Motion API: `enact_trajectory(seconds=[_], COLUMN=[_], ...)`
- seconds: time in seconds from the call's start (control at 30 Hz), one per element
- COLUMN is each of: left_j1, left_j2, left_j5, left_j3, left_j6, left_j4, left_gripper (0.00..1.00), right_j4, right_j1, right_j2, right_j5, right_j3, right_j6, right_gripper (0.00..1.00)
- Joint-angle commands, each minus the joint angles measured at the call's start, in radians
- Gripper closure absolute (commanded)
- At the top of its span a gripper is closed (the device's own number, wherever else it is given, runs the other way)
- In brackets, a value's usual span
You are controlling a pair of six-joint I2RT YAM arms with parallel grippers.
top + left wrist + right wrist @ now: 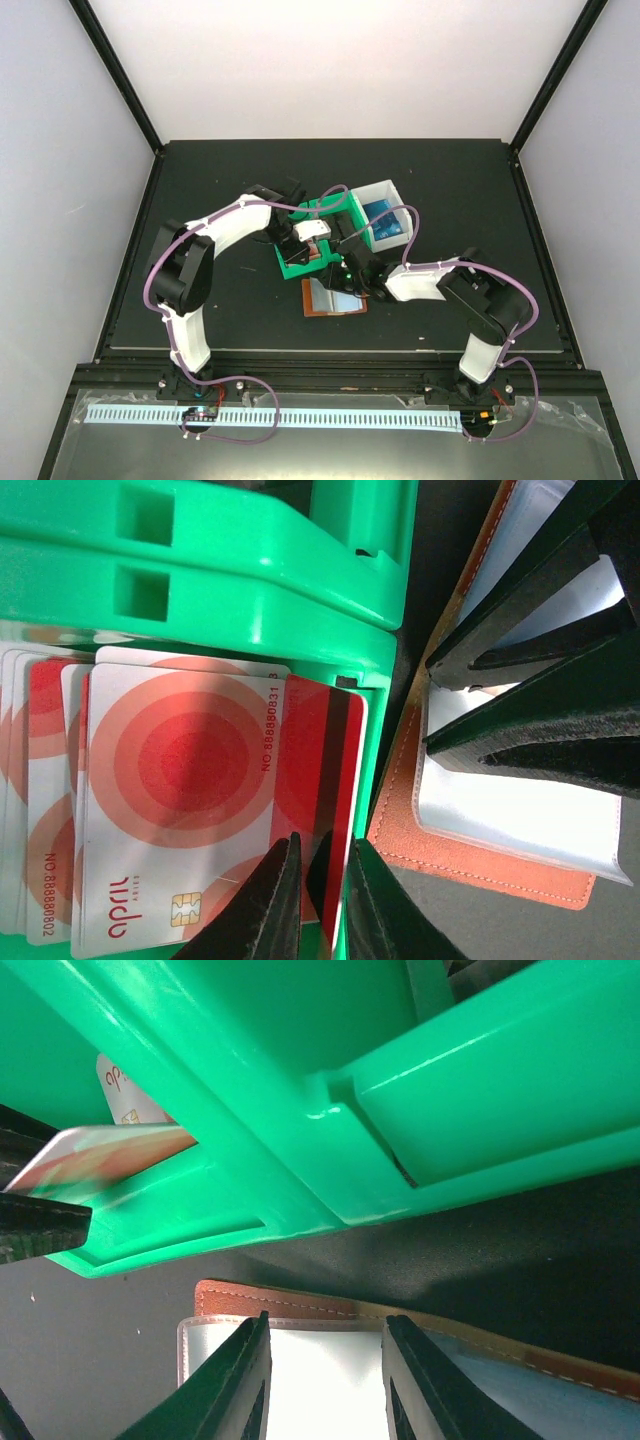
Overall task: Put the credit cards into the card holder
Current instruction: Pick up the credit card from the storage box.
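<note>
The card holder point(325, 305) lies open on the black mat, brown leather point(440, 830) outside, clear pockets up. My right gripper point(327, 1322) is open, its fingers spread on a clear pocket point(320, 1370) near the leather edge point(260, 1302); it also shows in the top view point(350, 278). My left gripper point(325, 842) is inside the green bin point(250, 590), shut on a red credit card point(315, 750) with a dark stripe, held on edge. Several red-and-white cards point(170, 780) lie stacked in the bin beside it. The held card also shows in the right wrist view point(110, 1155).
The green bin point(300, 268) sits just behind the wallet, its near wall point(300, 1080) close above my right fingers. A white bin point(375, 192) holding blue cards point(385, 222) stands at its right. Both arms crowd the table's middle.
</note>
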Motion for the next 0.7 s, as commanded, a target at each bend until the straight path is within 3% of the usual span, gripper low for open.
enact_trajectory(seconds=[0.0,0.43,0.67], left_j1=[-0.006,-0.006,-0.006], left_j2=[-0.031,-0.068,-0.096], left_j5=[0.025,0.030,0.009], left_j3=[0.021,0.025,0.019], left_j6=[0.011,0.011,0.015], left_j4=[-0.028,-0.035,-0.034], left_gripper=[0.85,0.91,0.98], right_j4=[-0.006,-0.004,0.003], right_j1=[-0.008,-0.008,-0.008], right_j2=[-0.019,-0.016,-0.024], right_j5=[0.006,0.005,-0.003], right_j3=[-0.012,-0.014,-0.014], right_j6=[0.006,0.005,-0.004], right_gripper=[0.67,0.66,0.66])
